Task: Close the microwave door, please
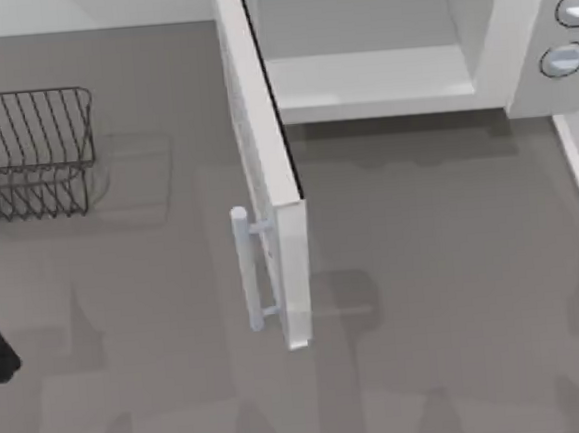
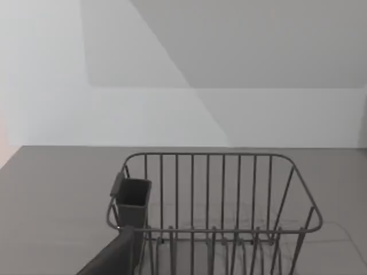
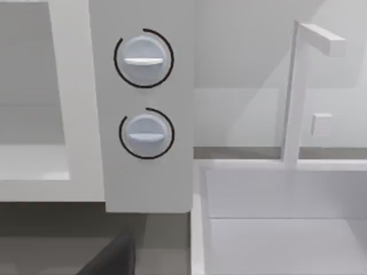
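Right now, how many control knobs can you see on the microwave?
2. Both sit on the microwave side panel at the top view's right: an upper knob and a lower knob, stacked one above the other beside the open cavity. No other knobs visible.

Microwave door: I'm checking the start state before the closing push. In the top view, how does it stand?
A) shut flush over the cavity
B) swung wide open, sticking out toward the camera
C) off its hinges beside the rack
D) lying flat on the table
B: the door juts out from the microwave, leaving its cavity exposed, handle facing left.
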Robot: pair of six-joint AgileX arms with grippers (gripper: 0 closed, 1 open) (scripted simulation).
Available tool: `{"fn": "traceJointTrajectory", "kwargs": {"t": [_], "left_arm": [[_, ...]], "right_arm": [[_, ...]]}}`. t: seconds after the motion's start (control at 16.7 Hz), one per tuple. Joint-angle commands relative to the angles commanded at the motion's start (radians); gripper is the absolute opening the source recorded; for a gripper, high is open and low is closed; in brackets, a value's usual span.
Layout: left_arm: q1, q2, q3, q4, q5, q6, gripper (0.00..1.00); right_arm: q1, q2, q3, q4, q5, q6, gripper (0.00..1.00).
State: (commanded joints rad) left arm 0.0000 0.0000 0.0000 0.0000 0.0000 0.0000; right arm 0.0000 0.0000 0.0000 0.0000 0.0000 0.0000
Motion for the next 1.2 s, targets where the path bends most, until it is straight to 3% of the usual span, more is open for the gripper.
{"fn": "traceJointTrajectory", "kwargs": {"t": [0.24,0.54,1.2], "left_arm": [[-0.016,0.029,0.022,-0.025,0.014,0.026,1.0],[-0.111,0.285,0.215,-0.215,0.1,0.221,1.0],[-0.299,1.311,1.092,-0.922,0.295,0.778,1.0]], "right_arm": [[0.0,0.0,0.0,0.0,0.0,0.0,1.0],[0.0,0.0,0.0,0.0,0.0,0.0,1.0],[0.0,0.0,0.0,0.0,0.0,0.0,1.0]]}}
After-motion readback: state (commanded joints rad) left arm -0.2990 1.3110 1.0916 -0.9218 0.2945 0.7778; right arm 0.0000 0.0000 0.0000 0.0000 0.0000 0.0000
